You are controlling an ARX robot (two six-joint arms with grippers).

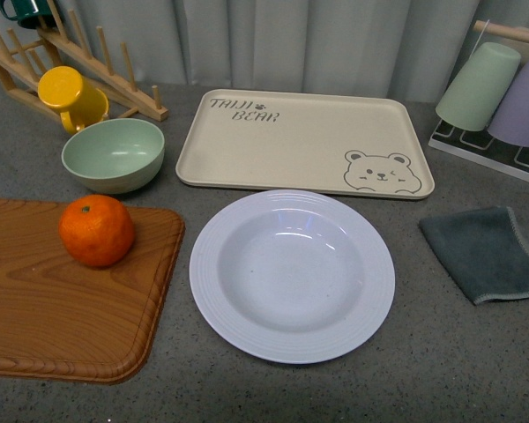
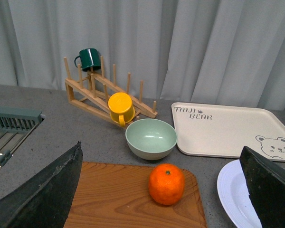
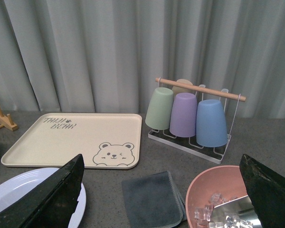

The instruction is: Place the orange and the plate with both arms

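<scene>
The orange sits on a wooden cutting board at the left. The white-lavender plate lies empty on the grey counter at the centre. Neither arm shows in the front view. In the left wrist view my left gripper is open, with the orange lying between its fingers further out and the plate's rim beside it. In the right wrist view my right gripper is open and empty above a grey cloth, with the plate's rim by one finger.
A beige bear tray lies behind the plate. A pale green bowl, a yellow mug and a wooden rack stand back left. Cups on a wire rack stand back right. A pink bowl with ice shows in the right wrist view.
</scene>
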